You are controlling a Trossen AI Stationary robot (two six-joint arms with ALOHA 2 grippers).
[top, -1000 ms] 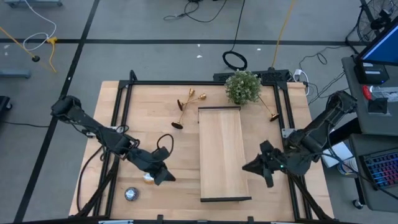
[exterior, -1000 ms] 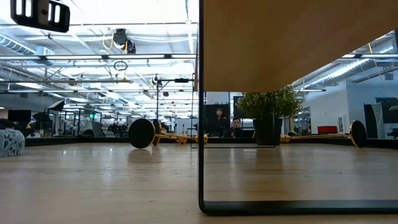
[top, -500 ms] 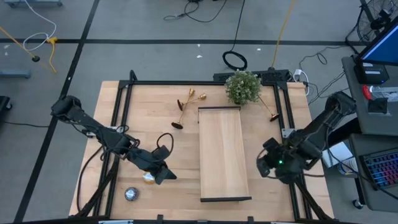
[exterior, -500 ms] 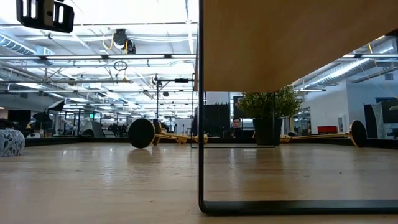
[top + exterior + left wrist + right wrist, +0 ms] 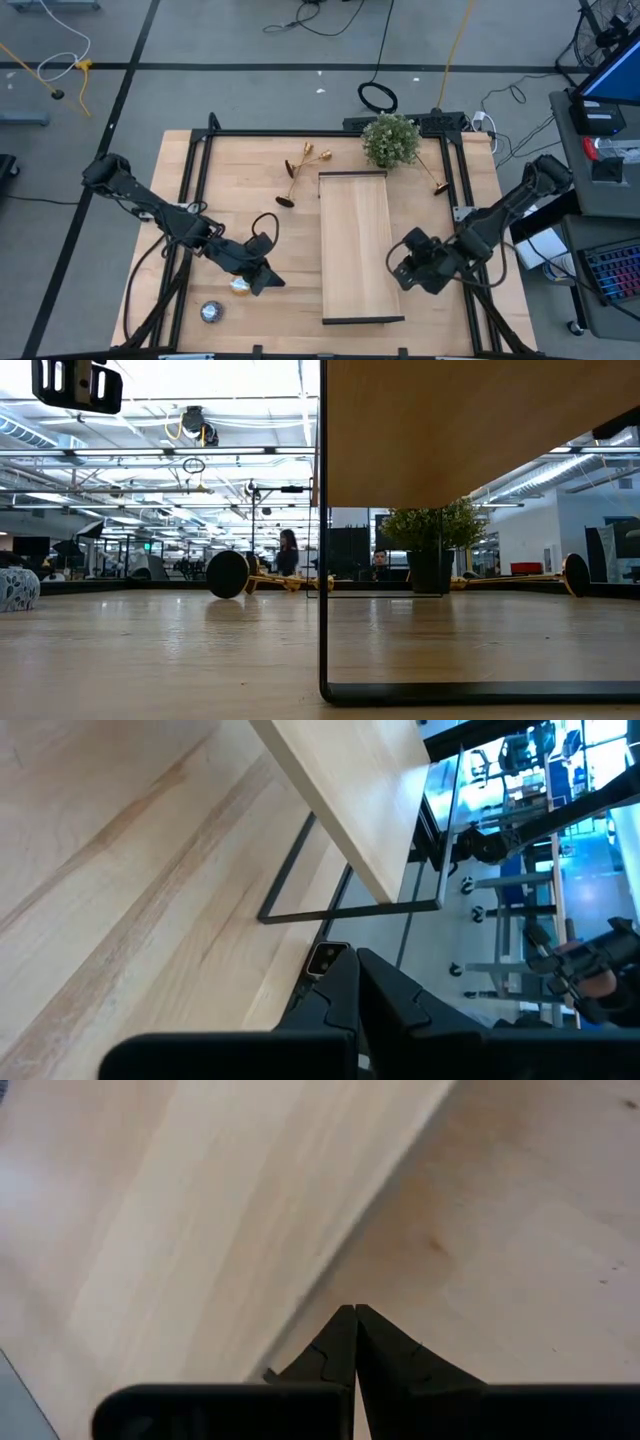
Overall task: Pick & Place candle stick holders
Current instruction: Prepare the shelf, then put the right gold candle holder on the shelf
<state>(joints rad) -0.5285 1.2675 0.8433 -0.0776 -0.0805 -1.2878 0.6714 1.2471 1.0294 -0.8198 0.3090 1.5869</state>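
From above, I see my left gripper well above the near left part of the wooden table, its fingers pressed together and holding nothing. Just beside it sits a small pale-yellow tealight disc, and a silver disc lies nearer the table's front edge.

Further in, toward the back, two gold candle stick holders lie tipped on their sides, close together, dark round bases facing out. Beside them a raised wooden shelf on a thin black frame runs front to back down the middle. A bushy green potted plant stands at its far end.

To the right of the plant, a third gold holder lies on its side near the table's black rail.

My right gripper hovers at the shelf's right edge, fingers closed and empty.

The risks as I judge them: the right gripper is very close to the shelf and could bump it. The holders lie flat and look likely to roll or slip when pinched by a slim stem. Both pincers need opening before any approach.
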